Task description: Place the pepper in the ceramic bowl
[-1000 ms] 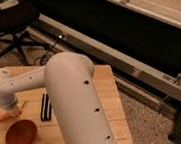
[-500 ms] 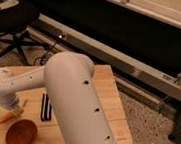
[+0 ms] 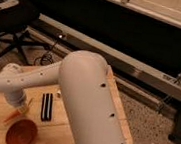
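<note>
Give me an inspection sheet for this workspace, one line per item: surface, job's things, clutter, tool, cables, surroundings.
Surface: light wooden table, largely hidden by the white arm.
Job's things: orange pepper sticks out beneath the tool, just above the ceramic bowl; bowl sits at the table's front left, nothing seen inside it.
Clutter: black-and-white striped bar lies right of the pepper.
Tool: tool is over the pepper, mostly hidden behind the wrist.
Cables: dark cable coiled on the floor behind the table.
Surroundings: office chair at upper left, long metal rail along the floor, speckled flooring.
</note>
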`<state>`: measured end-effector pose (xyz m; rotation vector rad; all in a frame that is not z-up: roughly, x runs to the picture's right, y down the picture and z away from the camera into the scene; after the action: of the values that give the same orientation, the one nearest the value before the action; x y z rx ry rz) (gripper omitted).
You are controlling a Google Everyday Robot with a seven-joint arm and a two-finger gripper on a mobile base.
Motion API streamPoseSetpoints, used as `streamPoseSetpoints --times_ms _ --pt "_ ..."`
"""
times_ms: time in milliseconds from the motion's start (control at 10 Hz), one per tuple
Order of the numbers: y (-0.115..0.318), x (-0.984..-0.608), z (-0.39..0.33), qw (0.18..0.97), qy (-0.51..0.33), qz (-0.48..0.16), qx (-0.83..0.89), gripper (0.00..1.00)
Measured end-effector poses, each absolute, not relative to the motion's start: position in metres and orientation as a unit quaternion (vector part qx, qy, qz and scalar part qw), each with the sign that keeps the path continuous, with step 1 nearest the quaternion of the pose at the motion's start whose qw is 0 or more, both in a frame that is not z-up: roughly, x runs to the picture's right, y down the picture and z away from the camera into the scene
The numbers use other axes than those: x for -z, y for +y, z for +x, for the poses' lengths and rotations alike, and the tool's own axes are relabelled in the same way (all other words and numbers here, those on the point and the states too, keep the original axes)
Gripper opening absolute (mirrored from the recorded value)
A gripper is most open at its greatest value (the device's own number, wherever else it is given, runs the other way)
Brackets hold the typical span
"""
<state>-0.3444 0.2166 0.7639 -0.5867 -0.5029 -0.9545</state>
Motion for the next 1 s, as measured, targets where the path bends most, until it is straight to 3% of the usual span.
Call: streamPoseSetpoints --times_ms 700,1000 --pt "0.2 -0.681 -0.268 0.81 -0.265 -0.253 0.458 0.01" --pt "0.212 -0.654 -0.237 0.795 -0.252 -0.236 0.499 0.27"
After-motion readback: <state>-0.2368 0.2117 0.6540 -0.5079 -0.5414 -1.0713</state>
